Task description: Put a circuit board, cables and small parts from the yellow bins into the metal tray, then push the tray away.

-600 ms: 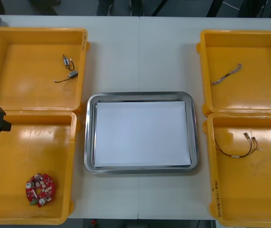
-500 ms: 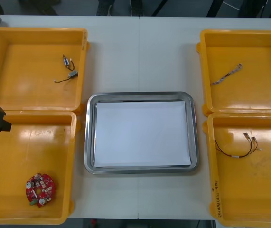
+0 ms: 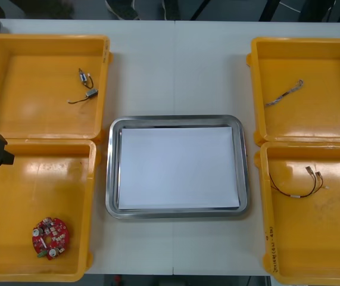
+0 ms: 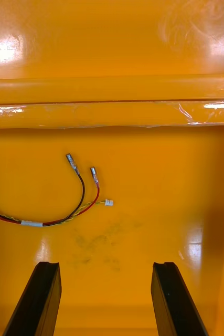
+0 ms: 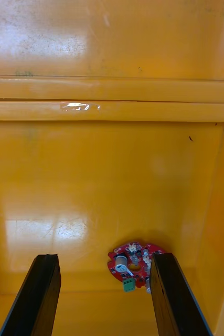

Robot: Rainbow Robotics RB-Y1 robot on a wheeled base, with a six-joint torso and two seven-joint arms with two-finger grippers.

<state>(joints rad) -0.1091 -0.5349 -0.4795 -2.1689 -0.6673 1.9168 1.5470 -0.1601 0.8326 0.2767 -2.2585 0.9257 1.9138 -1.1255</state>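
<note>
Left pincer stood wide near round red board in glossy bin. Right pincer was wide too, near thin curved cable.

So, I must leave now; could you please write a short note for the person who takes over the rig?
Left gripper: open, over the near left yellow bin; the circuit board lies by one fingertip, not held.
Right gripper: open, over the near right yellow bin; the red, black and yellow cable lies beyond its fingers.
Far left bin: small metal parts. Far right bin: twisted blue and white cable.
Metal tray: between the bins, white inside, nothing in it.
Done: nothing. Left: all picks, then pushing the tray away.
</note>
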